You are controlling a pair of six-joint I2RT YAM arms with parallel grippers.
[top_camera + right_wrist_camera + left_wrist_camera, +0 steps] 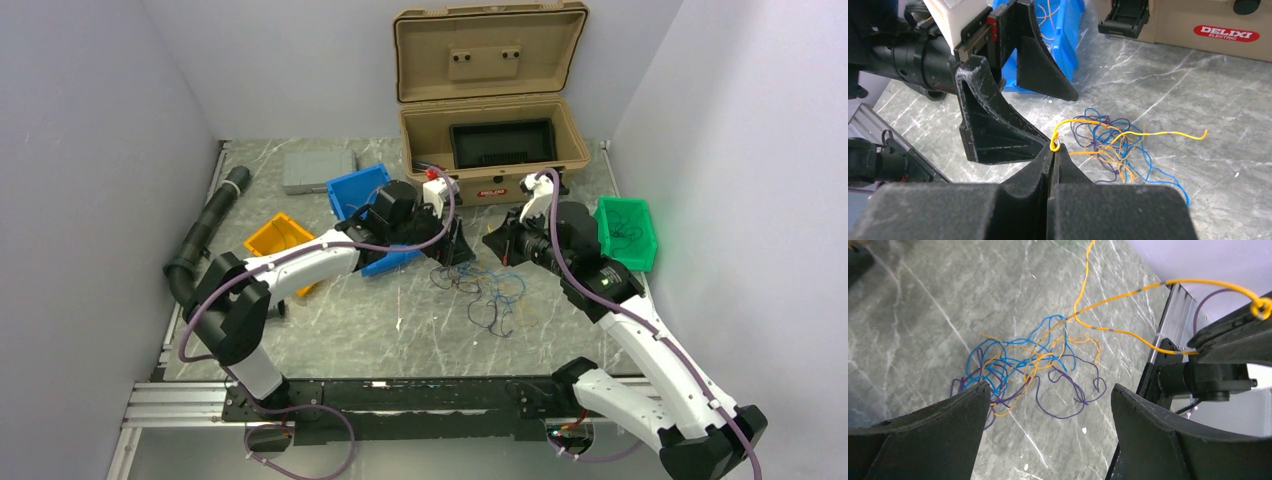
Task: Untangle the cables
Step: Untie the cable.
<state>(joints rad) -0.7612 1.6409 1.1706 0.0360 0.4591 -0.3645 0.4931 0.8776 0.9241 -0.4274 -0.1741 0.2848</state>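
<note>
The cables (488, 293) lie as a loose tangle of thin blue, purple, orange and yellow wires on the grey marble table, between my two grippers. My right gripper (1054, 150) is shut on a loop of the yellow cable (1128, 134), which rises slack from the tangle (1108, 147). In the left wrist view that yellow cable (1108, 300) runs up to the right gripper's fingertips (1254, 315). My left gripper (1050, 387) hovers open well above the tangle (1023, 367), nothing between its fingers. From above, the left gripper (455, 245) and the right gripper (503, 245) stand close together.
An open tan case (490, 140) stands at the back. A blue bin (360, 195) and a yellow bin (278, 240) sit left, a green bin (628, 232) right. A grey flat box (318, 170) and a black corrugated hose (205, 230) lie at the far left.
</note>
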